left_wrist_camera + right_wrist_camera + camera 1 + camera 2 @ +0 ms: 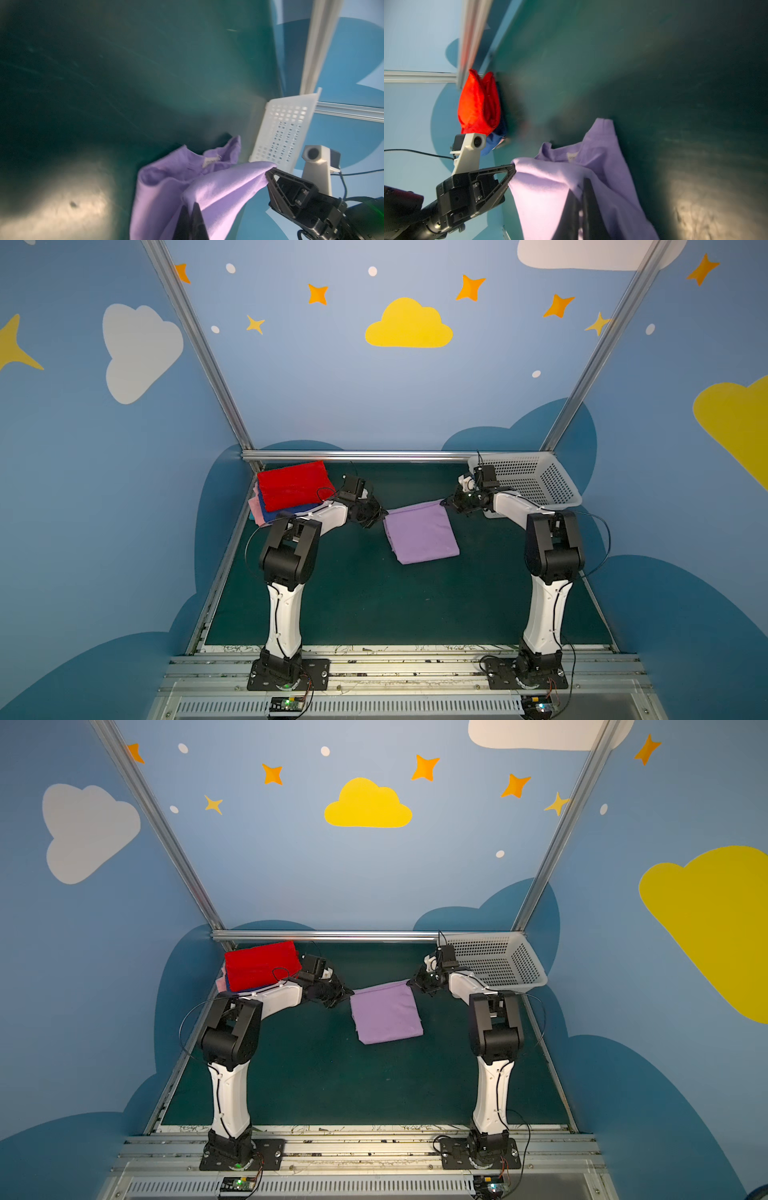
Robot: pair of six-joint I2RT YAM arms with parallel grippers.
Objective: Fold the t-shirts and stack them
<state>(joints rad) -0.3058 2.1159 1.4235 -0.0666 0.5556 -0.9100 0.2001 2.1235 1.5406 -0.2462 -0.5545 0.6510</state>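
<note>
At the far-left corner of the dark green bench (374, 605) lies a stack of folded soft cloth shirts. The red t-shirt (293, 485) is on top, the royal blue t-shirt (276, 515) is under it, and the pink t-shirt (254, 506) peeks out at the stack's left edge. Just right of the stack, the left claw (382, 516) is pinched tight on one far corner of the lavender purple t-shirt (422, 537), which sits mid-bench. The right claw (445, 502) is clamped likewise on the opposite far corner. The far edge stretches between them, lifted, while the near part rests on the bench. The white perforated plastic basket (536, 481) stands at the far-right corner.
</note>
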